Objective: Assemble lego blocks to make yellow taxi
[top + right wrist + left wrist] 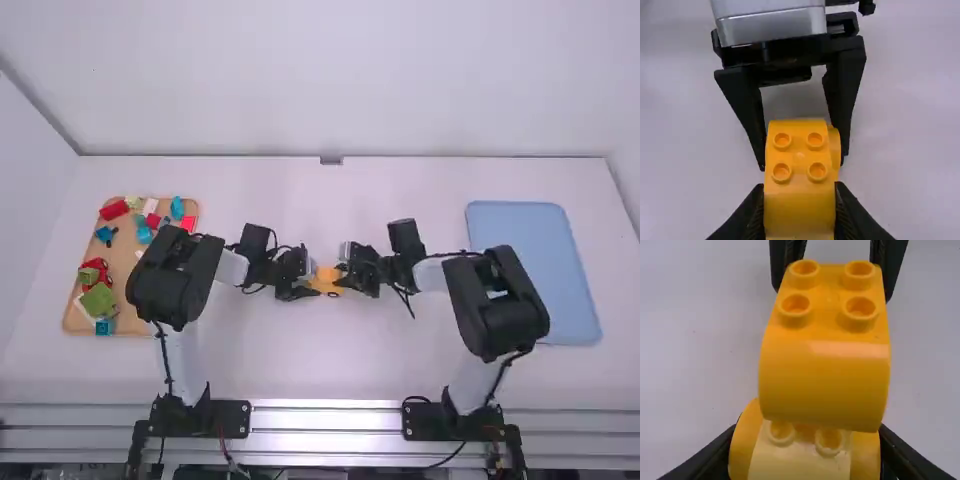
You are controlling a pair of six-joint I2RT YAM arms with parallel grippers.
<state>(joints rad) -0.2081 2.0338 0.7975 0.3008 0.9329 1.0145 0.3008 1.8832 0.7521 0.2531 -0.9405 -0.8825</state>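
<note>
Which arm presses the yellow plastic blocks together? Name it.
Right, probably: the right gripper holds the curved orange-yellow block, apparently over the studded yellow piece that the left gripper clasps.

From here I see 1 plain white back wall (330, 90) meeting 2 white side walls (25, 180) around a smooth white tabletop (330, 365). Bright light gleams off the ribbed silver metal rails (325, 419) along its near edge.

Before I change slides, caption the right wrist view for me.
Right claw grips a yellow block with four studs; beyond it, the left claw grips another yellow piece.
</note>
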